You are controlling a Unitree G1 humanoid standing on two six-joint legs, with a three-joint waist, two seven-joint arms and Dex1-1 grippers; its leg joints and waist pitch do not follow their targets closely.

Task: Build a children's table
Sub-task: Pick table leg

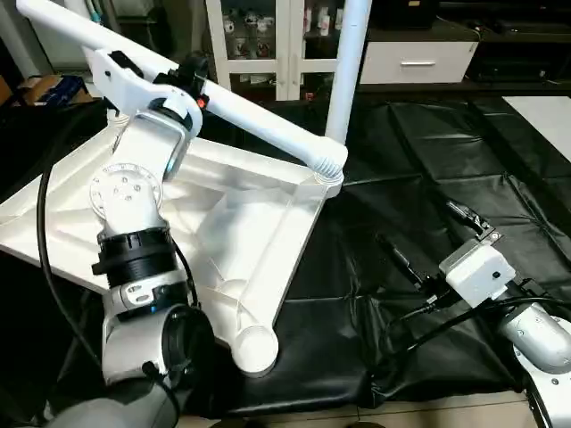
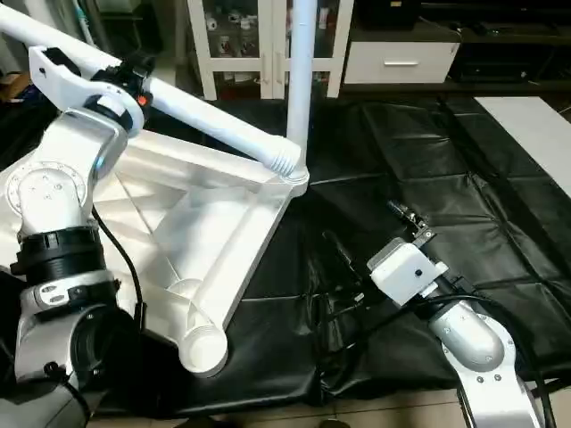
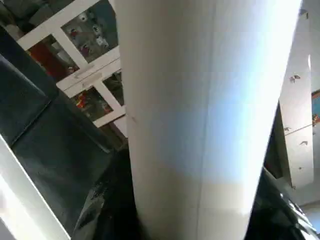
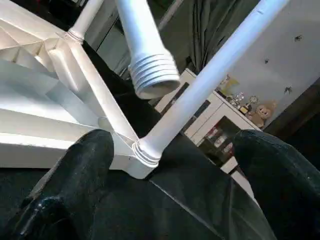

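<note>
Tabletop [image 1: 241, 223] is laid underside up on a black sheet [image 1: 428, 178], ribs exposed, at the scene's 9 o'clock. One leg [image 1: 350, 71] is stood upright in the far corner socket [image 1: 328, 178] at 12 o'clock. A second leg [image 1: 232, 107] is held slanted by the left gripper [image 1: 192, 85], jaws clamped around the tube, threaded end [image 4: 152, 75] in the air well above that socket, not seated. Near socket [image 1: 254, 348] at 6 o'clock is left bare. Right gripper [image 4: 170, 165] is spread wide, holding nothing, over the sheet at 4 o'clock. A cabinet [image 1: 268, 45] is seen behind.
</note>
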